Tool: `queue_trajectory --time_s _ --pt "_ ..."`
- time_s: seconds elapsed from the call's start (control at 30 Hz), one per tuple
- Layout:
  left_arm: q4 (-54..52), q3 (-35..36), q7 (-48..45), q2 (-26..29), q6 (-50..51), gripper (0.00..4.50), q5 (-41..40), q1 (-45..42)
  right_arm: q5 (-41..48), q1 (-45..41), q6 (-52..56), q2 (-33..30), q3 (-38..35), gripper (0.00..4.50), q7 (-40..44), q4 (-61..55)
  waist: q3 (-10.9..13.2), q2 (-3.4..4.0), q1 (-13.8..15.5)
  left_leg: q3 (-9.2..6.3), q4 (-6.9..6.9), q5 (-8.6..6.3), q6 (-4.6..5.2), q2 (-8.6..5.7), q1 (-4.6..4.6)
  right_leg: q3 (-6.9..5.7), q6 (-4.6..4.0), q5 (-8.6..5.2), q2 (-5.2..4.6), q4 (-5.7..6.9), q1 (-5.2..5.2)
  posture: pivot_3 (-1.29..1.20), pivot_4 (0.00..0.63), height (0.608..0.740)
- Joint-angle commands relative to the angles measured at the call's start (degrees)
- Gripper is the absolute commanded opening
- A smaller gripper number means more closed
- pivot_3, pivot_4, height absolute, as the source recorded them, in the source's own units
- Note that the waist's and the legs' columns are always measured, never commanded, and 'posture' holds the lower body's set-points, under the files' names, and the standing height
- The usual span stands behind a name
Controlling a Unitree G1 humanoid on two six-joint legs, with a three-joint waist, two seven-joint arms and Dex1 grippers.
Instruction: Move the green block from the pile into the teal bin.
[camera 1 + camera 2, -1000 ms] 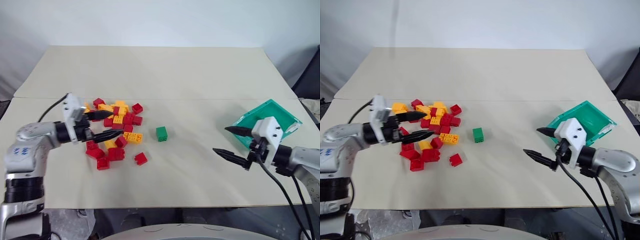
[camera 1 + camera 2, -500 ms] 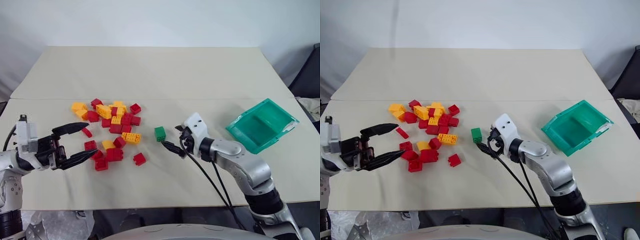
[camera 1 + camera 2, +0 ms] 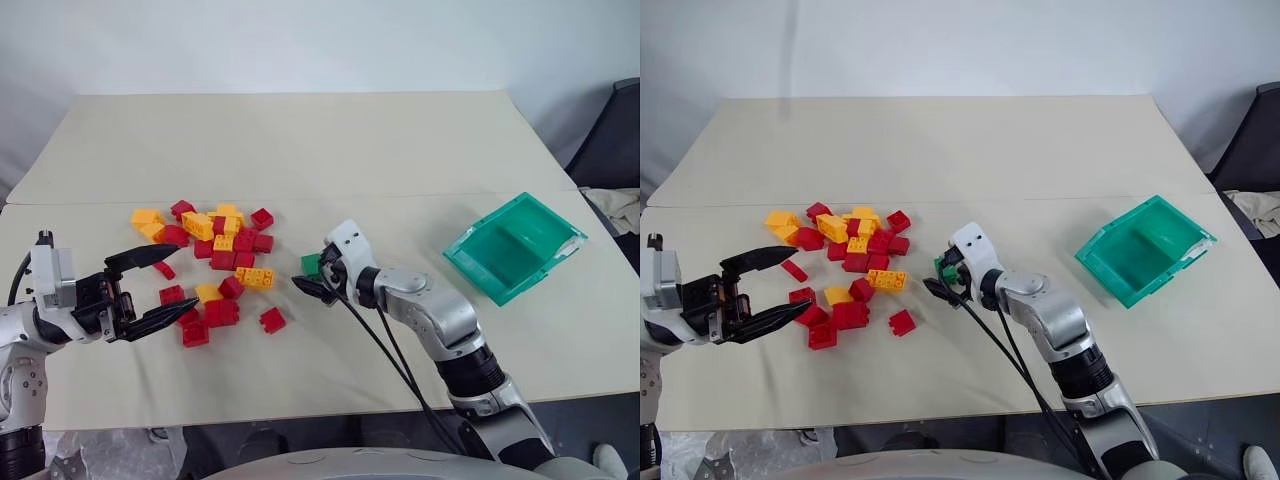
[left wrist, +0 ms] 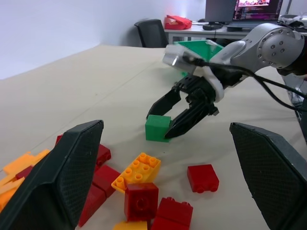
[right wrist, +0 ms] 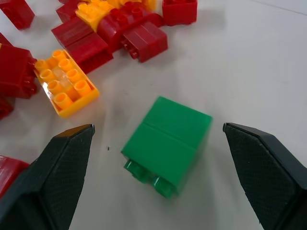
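Note:
The green block (image 3: 310, 264) lies on its side on the table, just right of the pile (image 3: 222, 260) of red and yellow-orange bricks. My right gripper (image 3: 314, 272) is open, one finger on each side of the block (image 5: 168, 139), with a gap to both pads (image 5: 53, 177). In the left wrist view the same fingers bracket the block (image 4: 157, 128). Short of the pile, near the front left, my left gripper (image 3: 152, 288) is open and holds nothing. The teal bin (image 3: 462, 243) stands tilted at the far right.
A single red brick (image 3: 272, 320) lies apart in front of the pile. Black cables trail from my right wrist toward the table's front edge. A seam (image 3: 400, 195) crosses the table behind the bricks. A dark chair (image 3: 610, 140) stands beyond the right edge.
My right arm swung left from beside the teal bin to the green block and now straddles it. My left gripper drew back out of the pile toward the front left.

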Motion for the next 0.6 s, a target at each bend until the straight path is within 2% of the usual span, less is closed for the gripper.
queue_trajectory --time_s 0.03,0.23,0.47,0.6 --pt "-0.4 -0.8 0.4 -0.1 -1.4 4.5 -0.6 -1.4 -1.7 0.2 0.5 -0.9 -0.1 3.56 -0.9 -3.4 0.0 0.0 0.0 0.0 0.0 0.0 0.0 0.0 -0.01 0.0 0.0 0.0 0.0 -0.01 0.0 0.0 0.15 0.74" --pt "0.6 -3.7 1.6 -1.0 -2.0 4.5 0.0 -3.7 0.9 2.9 0.5 -2.7 -6.4 1.51 0.4 -8.8 0.0 0.0 0.0 -0.01 0.0 -0.03 -0.02 0.0 -0.03 -0.01 0.01 0.0 -0.02 -0.07 0.0 0.0 0.15 0.74" --pt "-0.6 -9.0 4.2 -5.5 -2.8 4.5 0.6 -5.5 8.9 9.9 0.8 -8.6 -17.8 1.43 5.2 -20.5 0.0 0.0 0.2 0.01 -0.02 -0.17 0.16 -0.02 -0.11 -0.03 0.06 0.03 -0.02 -0.22 0.01 0.0 0.15 0.74" --pt "1.2 -16.0 5.6 -9.8 -4.5 4.5 4.0 -11.2 11.1 15.0 1.8 -16.6 -27.2 1.43 6.1 -27.2 0.0 0.04 1.2 0.0 0.01 -0.27 0.35 -0.06 -0.15 -0.08 0.1 0.06 -0.01 -0.3 0.04 0.0 0.15 0.74"
